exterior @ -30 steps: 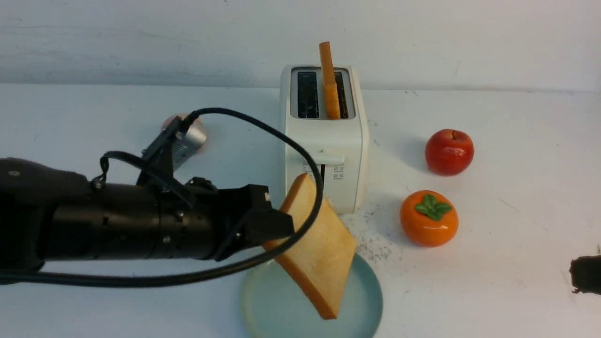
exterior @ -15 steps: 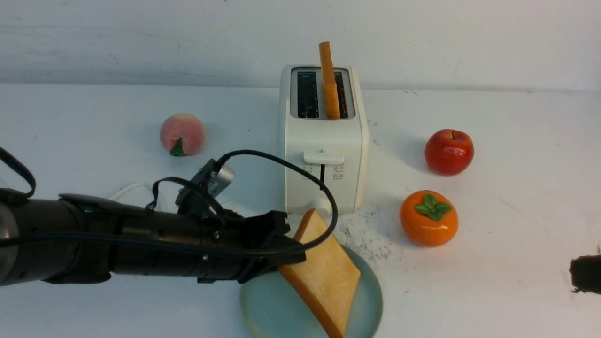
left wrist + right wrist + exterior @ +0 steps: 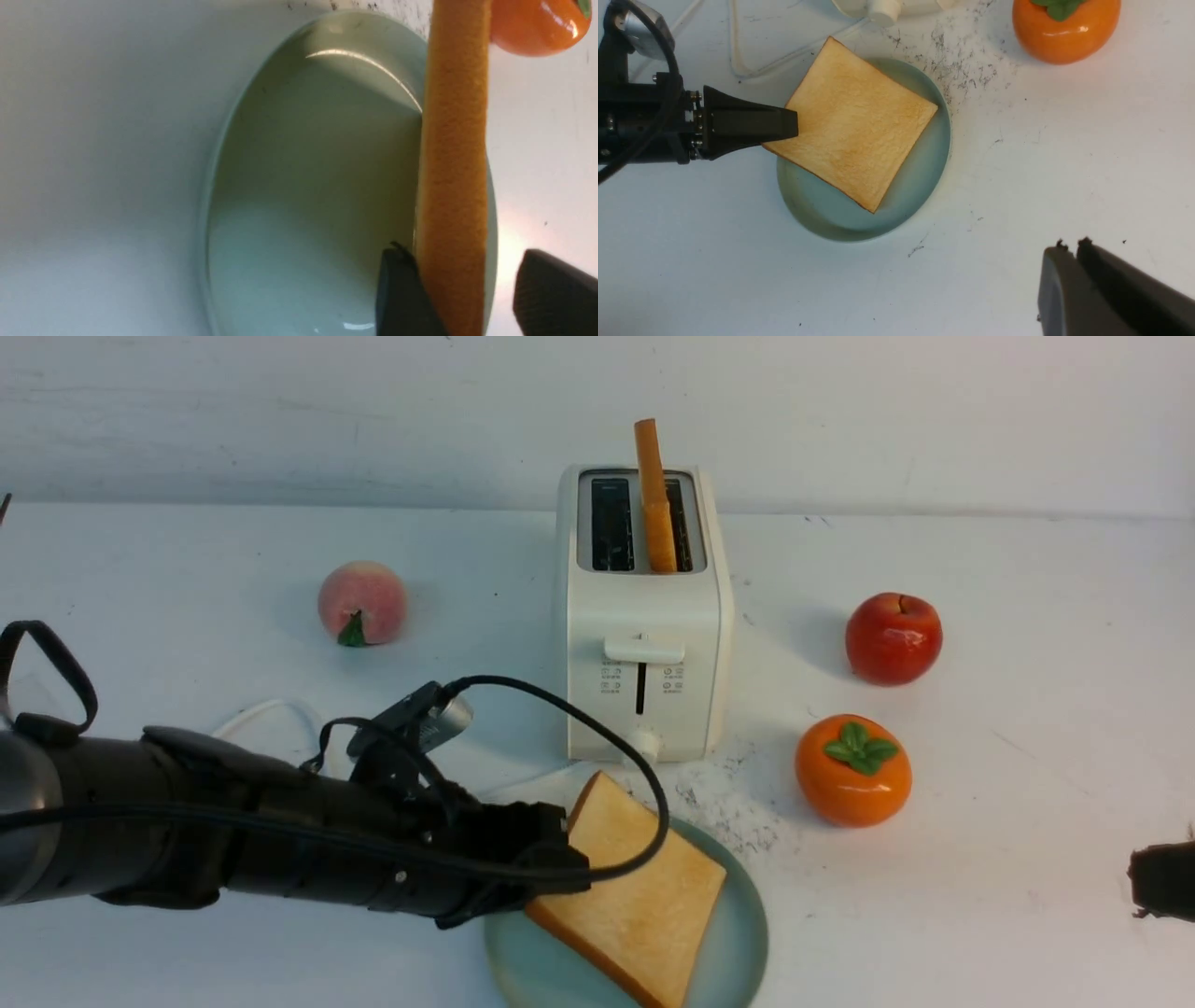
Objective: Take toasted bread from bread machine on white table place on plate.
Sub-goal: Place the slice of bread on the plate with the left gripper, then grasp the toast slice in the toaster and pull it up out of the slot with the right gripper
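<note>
One slice of toasted bread point(image 3: 635, 887) rests tilted on the pale blue-green plate point(image 3: 742, 933), its left corner still between the jaws of my left gripper point(image 3: 560, 868). In the left wrist view the orange crust point(image 3: 453, 163) touches one finger while the other finger point(image 3: 551, 289) stands clear of it, so the left gripper point(image 3: 462, 252) is open. A second slice point(image 3: 653, 495) stands upright in the right slot of the bread machine point(image 3: 644, 644) behind the plate. My right gripper point(image 3: 1071, 242) is shut and empty over the white table point(image 3: 1008, 821), far right.
A peach point(image 3: 362, 602) sits left of the toaster, a red apple point(image 3: 893, 637) and an orange persimmon point(image 3: 852, 768) to its right. The white cord point(image 3: 266, 714) loops behind my left arm. Dark specks point(image 3: 738, 812) lie between plate and toaster.
My left arm came down and brought the tilted slice onto the plate. Its jaws have parted from the slice. The right arm has stayed put.
</note>
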{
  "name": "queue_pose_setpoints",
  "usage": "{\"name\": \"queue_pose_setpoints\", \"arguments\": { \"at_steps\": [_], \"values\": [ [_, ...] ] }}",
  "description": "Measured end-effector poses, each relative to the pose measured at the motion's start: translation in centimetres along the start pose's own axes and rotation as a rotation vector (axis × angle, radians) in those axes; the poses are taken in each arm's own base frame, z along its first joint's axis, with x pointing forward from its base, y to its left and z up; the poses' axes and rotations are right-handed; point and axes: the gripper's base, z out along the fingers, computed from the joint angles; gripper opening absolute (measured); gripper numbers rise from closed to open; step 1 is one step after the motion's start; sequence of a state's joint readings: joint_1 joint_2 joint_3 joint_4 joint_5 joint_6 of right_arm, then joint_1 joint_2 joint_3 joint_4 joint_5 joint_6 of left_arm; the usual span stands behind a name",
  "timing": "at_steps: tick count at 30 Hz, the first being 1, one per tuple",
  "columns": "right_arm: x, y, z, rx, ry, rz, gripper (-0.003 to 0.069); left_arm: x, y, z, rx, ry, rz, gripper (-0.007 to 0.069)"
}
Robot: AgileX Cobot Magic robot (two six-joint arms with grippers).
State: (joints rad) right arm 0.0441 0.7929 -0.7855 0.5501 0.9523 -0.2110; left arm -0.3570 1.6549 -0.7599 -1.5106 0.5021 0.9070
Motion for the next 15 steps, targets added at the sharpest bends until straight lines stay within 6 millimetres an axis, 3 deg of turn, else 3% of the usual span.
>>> {"name": "queue_pose_setpoints", "arguments": {
  "at_steps": [6,10,15],
  "values": [
    [0.2,0.1,0.0,-0.007,0.019,0.002,0.0048,0.2,-0.6,-1.3,-0.026,0.019,0.167,0.051],
    [0.3,0.1,0.0,-0.011,0.033,0.002,0.0051,-0.1,-1.4,-3.1,-0.06,-0.021,0.308,0.0528],
    [0.2,0.1,0.0,-0.011,0.024,0.003,0.005,-0.4,-2.3,-5.1,-0.088,-0.089,0.328,0.0504]
  ]
}}
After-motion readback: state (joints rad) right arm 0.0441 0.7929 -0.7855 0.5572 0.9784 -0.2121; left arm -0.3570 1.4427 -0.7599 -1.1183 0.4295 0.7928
